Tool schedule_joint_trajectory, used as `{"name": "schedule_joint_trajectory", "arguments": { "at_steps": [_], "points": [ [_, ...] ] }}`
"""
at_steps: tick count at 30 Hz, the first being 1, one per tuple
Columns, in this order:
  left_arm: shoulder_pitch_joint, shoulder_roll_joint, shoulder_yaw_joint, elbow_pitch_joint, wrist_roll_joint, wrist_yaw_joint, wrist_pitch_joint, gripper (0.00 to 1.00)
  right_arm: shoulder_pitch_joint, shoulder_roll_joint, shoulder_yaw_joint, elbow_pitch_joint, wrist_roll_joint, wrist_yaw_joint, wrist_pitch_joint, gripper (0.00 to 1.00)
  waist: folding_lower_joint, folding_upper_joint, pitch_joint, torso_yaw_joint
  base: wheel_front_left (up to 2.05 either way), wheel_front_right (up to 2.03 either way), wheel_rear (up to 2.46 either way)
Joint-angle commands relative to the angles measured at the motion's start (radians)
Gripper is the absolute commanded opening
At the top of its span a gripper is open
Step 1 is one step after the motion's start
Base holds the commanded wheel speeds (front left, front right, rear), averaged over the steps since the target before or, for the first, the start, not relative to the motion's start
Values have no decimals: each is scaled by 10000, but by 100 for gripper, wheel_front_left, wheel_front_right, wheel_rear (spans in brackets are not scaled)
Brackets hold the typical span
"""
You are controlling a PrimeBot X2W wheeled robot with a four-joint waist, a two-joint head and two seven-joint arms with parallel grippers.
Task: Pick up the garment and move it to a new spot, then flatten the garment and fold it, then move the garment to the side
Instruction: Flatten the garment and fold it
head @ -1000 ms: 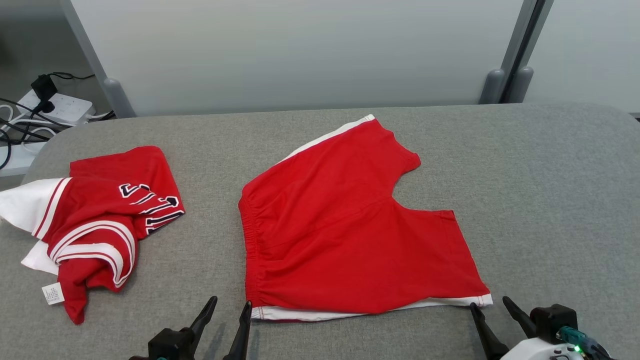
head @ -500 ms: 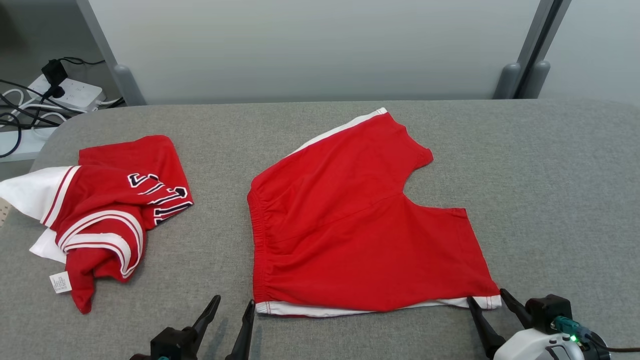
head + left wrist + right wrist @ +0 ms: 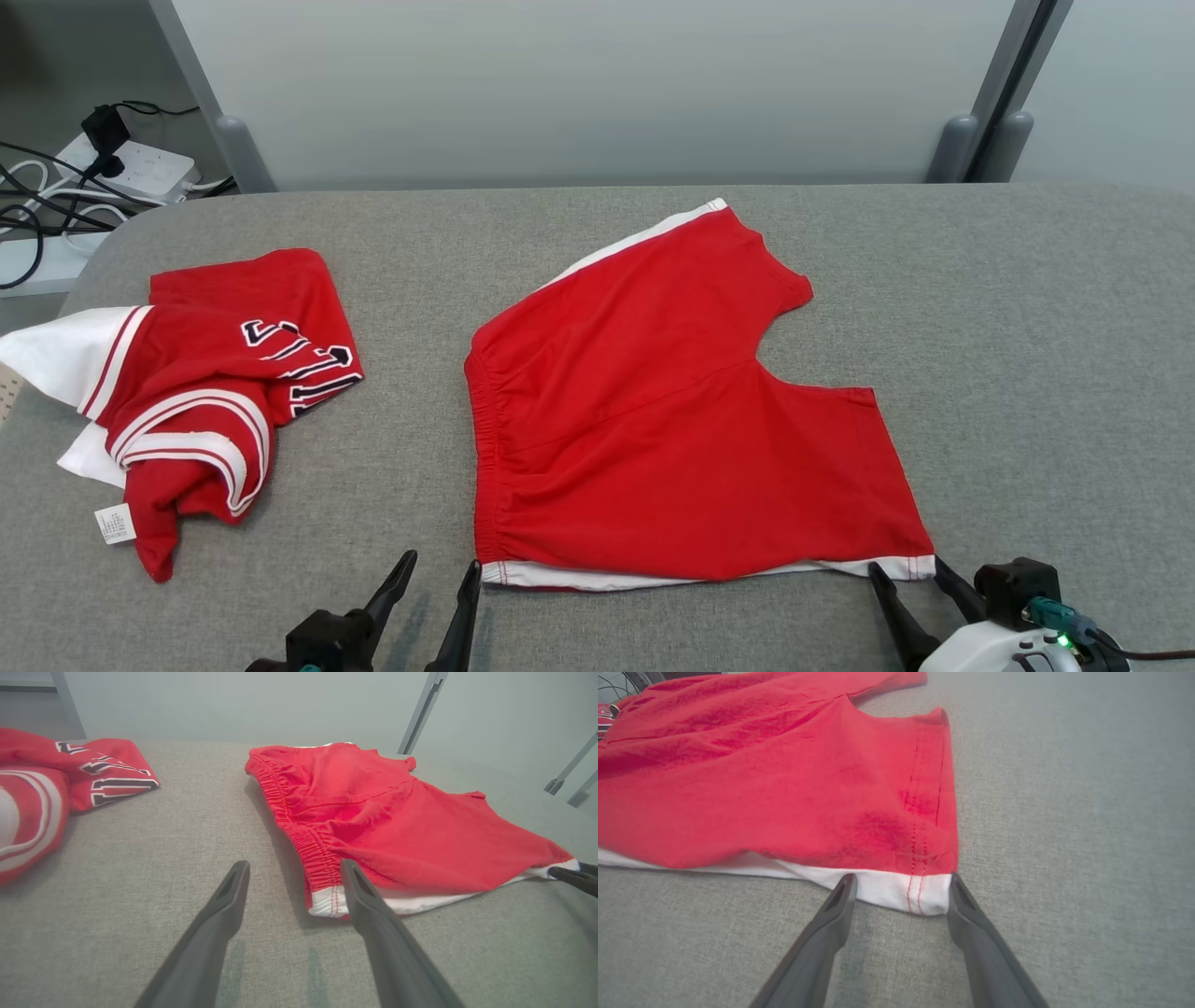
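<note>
Two red garments are spread on a grey fabric table point(image 3: 1027, 308), which is backed by pale panels. The shorts point(image 3: 653, 420), the larger piece, are laid flat near the middle, with the elastic waistband turned toward the robot's left, the legs pointed right and away, and white trim shown along the far and near edges. The jersey point(image 3: 205, 373) is left crumpled well apart at the left end, its white stripes and dark lettering folded over. The left gripper point(image 3: 442, 560) is seen at the shorts' near waistband corner with its fingers parted widely and nothing held. In the left wrist view one finger point(image 3: 369, 905) is placed against or just over the white corner, while the other is kept over bare table beside it; whether cloth is touched cannot be told. The right gripper point(image 3: 902, 876) is likewise released, with its fingers spread about as wide. The white hem corner of the near leg is bracketed between the two tips, just beside each, and no cloth is pinched. A power strip point(image 3: 140, 168) with dark cables is seen beyond the table's far left corner, and a small white label point(image 3: 114, 525) is shown at the jersey's near edge.
</note>
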Motion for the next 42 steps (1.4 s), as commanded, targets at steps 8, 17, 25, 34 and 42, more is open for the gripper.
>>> {"name": "schedule_joint_trajectory", "arguments": {
  "at_steps": [8,17,25,34,42],
  "points": [
    [-557,26,-11,-26,-37,-65,-134,100,-204,-232,419,-281,260,42,-136,0,0,0,-15,-43,0,0,0],
    [-872,167,-713,1031,-636,-72,-134,100,-213,-505,617,-470,380,42,-136,0,0,0,113,-296,0,0,0],
    [-1320,511,-1313,1566,-1823,-73,-134,100,-449,-524,872,-536,498,42,-136,0,0,0,400,-592,0,0,0],
    [-1504,641,-1339,1436,-2088,-74,-134,100,-588,-564,954,-632,548,42,-136,0,0,0,591,-687,0,0,0],
    [-1603,838,-1757,1190,-2340,-74,-134,0,-654,-562,1070,-638,592,42,-136,0,0,0,652,-640,0,0,0]
  ]
}}
